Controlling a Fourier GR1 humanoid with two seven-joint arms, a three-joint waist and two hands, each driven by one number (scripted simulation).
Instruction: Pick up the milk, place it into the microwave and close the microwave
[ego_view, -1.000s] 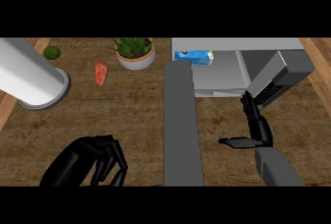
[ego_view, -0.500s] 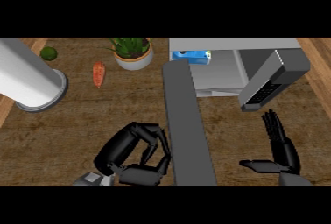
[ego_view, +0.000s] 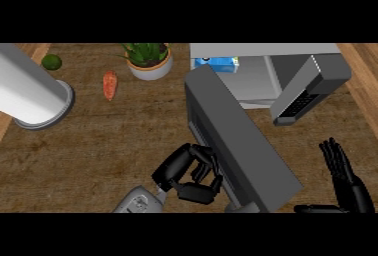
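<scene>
In front of the microwave, on the counter — the milk already sits inside the cavity, at its left rear corner. The pick-and-place part looks done, and closing is the step in hand. The door stands swung out toward the robot, w/ the left hand balled up against its outer face near the free end. Its fingers are curled, prob. round nothing, though the door's edge hides part of them. The right hand rests w/ fingers straight and open below the microwave's control panel, apart from the door. Next move, as judged here: the left hand must push the door round on its hinge till it shuts over the milk — w/o slipping off the edge.
</scene>
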